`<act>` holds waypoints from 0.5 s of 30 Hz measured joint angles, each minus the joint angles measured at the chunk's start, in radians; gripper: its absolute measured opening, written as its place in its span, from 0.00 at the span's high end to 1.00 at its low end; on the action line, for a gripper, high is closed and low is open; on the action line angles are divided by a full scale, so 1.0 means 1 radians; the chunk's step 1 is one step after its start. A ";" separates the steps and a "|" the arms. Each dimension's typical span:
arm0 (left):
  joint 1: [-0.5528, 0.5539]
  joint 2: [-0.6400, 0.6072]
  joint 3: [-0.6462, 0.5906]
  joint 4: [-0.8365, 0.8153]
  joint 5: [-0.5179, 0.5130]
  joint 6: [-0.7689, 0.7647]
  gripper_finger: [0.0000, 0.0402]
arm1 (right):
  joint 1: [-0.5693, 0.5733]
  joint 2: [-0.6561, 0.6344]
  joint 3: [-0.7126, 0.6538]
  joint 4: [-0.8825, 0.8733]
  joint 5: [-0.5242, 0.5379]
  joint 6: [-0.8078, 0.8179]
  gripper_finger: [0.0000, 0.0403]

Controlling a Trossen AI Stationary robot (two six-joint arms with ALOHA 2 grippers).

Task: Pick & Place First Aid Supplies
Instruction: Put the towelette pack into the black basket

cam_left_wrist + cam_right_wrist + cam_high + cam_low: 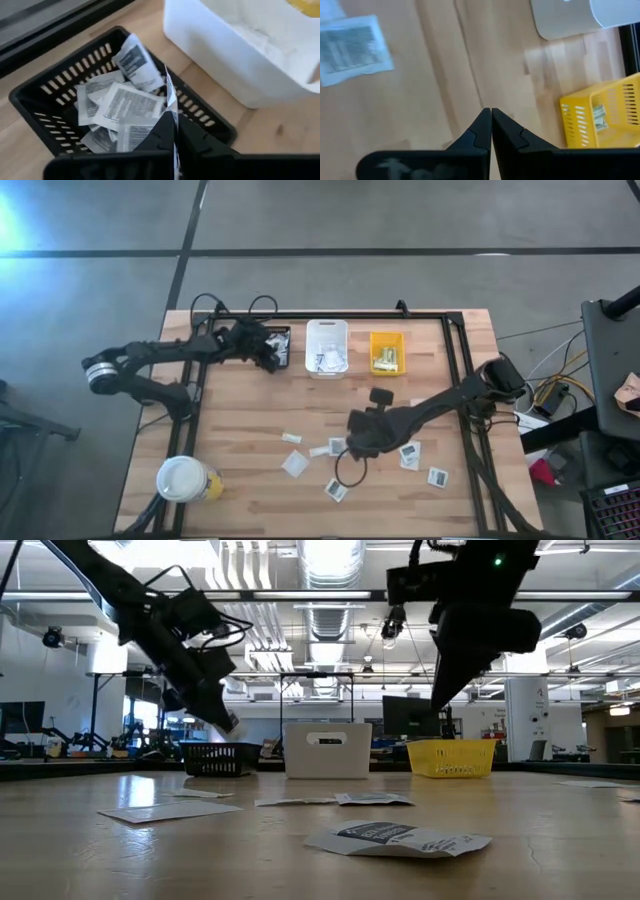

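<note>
Wooden table [250, 410] partly sorted: some packets binned, several still loose for you to clear.

Across the far edge you have three bins: the black bin [275, 345] already holds a heap of white packets with dark print, the white bin [327, 345] a few more, the yellow bin [387, 352] some pale yellow-green strips. Your left gripper [172, 117] hangs over the black bin, fingers together and clamped on the edge of a thin printed packet [169, 90], so that drop looks unfinished. Your right gripper [491, 114] hovers mid-table, fingers together with nothing visible between them. Left to do: the loose packets [294, 464] scattered flat on the near half, small white squares with dark printed patches.
</note>
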 joint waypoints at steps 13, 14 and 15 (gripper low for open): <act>0.043 0.023 0.002 0.029 -0.076 -0.006 0.86 | 0.074 0.000 0.041 0.000 0.000 0.025 0.98; 0.044 0.021 0.004 0.030 -0.098 0.000 0.84 | 0.075 0.000 0.041 0.000 0.000 0.028 0.98; 0.044 0.020 0.007 0.030 -0.119 0.004 0.83 | 0.075 0.000 0.041 0.000 0.000 0.035 0.98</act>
